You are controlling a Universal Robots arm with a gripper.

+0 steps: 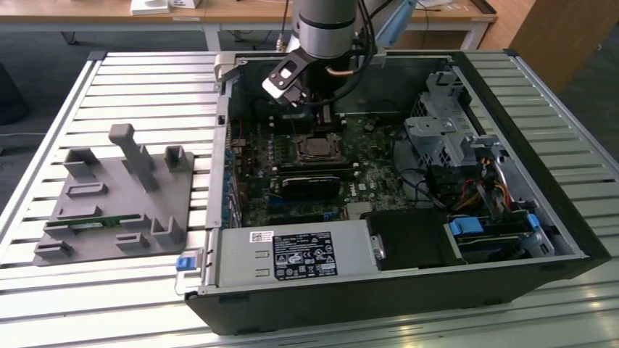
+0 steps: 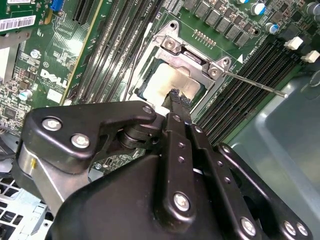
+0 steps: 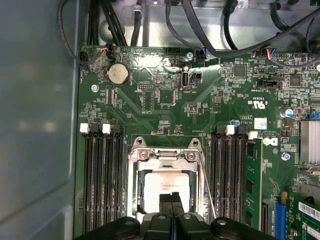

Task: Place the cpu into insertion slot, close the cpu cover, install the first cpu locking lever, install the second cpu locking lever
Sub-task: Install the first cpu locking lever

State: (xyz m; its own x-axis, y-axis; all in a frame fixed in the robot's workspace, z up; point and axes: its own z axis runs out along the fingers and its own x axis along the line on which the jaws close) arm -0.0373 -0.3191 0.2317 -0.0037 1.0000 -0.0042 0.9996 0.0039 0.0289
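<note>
arm: fat silver-grey tube, dark ring near top, kinda glossy. black cables run down its side, plus coppery loop under wrist. white-and-black block bolted on at wrist.

gripper: mostly matte black, chunky rounded links stacked in layers. shiny round-head screws at pivots, smaller dark ones in row down the finger. tip pad ribbed, jagged edge. tiny yellow dab on one link.

first wrist view: two narrow black fingertips, rounded knuckles either side.
</note>
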